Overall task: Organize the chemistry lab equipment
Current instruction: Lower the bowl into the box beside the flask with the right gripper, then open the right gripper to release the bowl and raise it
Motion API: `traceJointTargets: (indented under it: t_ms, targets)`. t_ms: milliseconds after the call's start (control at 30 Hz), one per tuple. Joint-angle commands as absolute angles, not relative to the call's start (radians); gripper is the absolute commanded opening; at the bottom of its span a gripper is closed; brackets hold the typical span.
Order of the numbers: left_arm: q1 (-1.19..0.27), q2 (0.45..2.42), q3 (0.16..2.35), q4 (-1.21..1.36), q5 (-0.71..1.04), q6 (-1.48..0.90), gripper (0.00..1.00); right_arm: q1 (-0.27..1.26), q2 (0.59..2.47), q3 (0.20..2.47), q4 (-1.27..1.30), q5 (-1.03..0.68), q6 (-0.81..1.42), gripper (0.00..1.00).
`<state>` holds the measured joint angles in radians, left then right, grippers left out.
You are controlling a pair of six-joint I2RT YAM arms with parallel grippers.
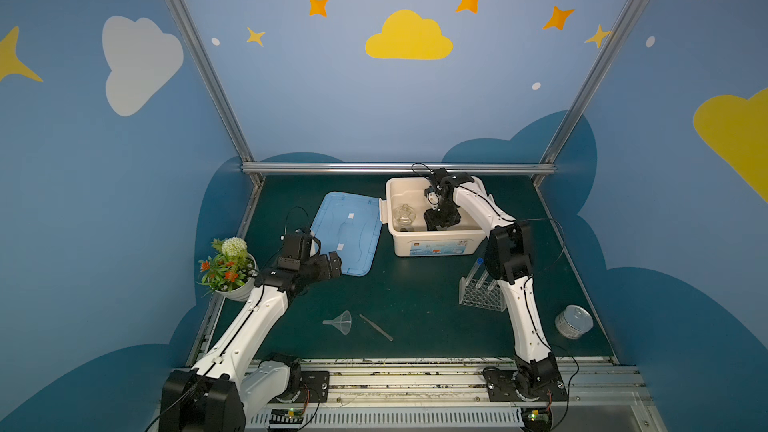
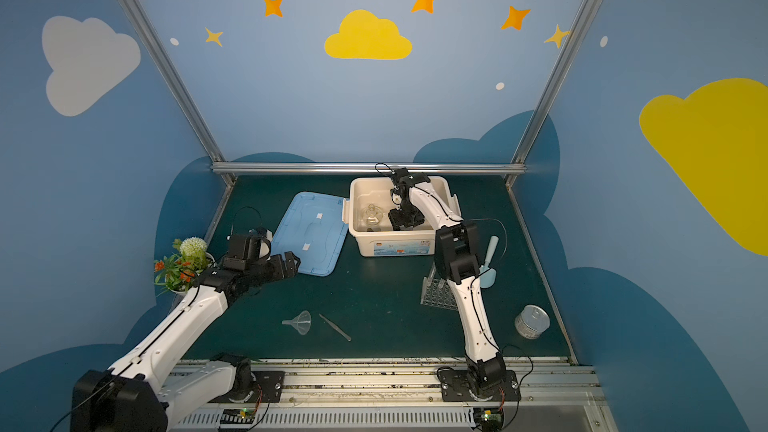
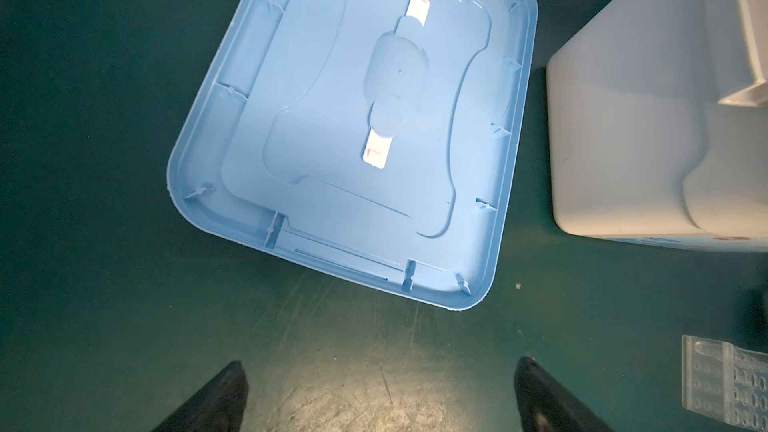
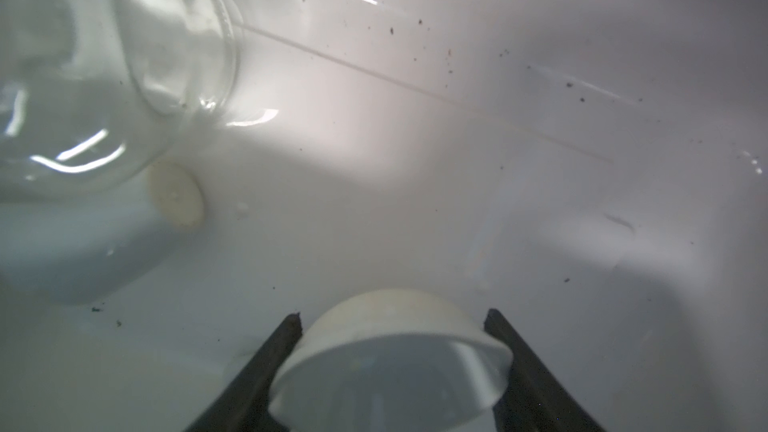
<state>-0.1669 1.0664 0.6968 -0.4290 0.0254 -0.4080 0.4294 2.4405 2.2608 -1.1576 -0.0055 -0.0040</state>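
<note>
The right fingers [image 4: 279, 347] are clamped on the rim of one white bowl [image 4: 390, 371], held tilted, low inside the single white bin [image 1: 436, 245]. On the bin floor, left of the bowl, are one glass flask [image 1: 404, 216] and one white pestle [image 4: 83, 243], just beside each other.

The left fingers [image 3: 230, 386] stand wide apart with nothing between them. They hover over bare desk [image 1: 415, 297] just near of the one blue lid [image 1: 349, 234]. The lid lies flat with its underside up, just left of the bin.

The desk is a dark green mat, scuffed under the left fingers. In its near middle lie one clear funnel [image 1: 340, 322] on its side and, just right of it but apart, one pair of tweezers [image 1: 376, 327]. One clear holed rack [image 1: 478, 299] stands near of the bin, partly behind the right arm. Test tubes [image 1: 478, 272] lean in it; one blue cap shows, and the arm hides their number. One pale blue scoop [image 2: 490, 261] lies right of the rack. One round tin [image 1: 574, 322] sits at the near right and one potted plant [image 1: 226, 270] at the left edge.

The walls are blue, painted with clouds and stars, and aluminium posts rise at the two far corners.
</note>
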Motion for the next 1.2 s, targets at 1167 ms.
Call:
traceJointTargets:
  t_ms: [1167]
  targets:
    - [-0.182,1.016,0.648,-0.441,-0.031,-0.453,1.00,0.422,2.157,2.222,-1.150,-0.033,0.063,0.84]
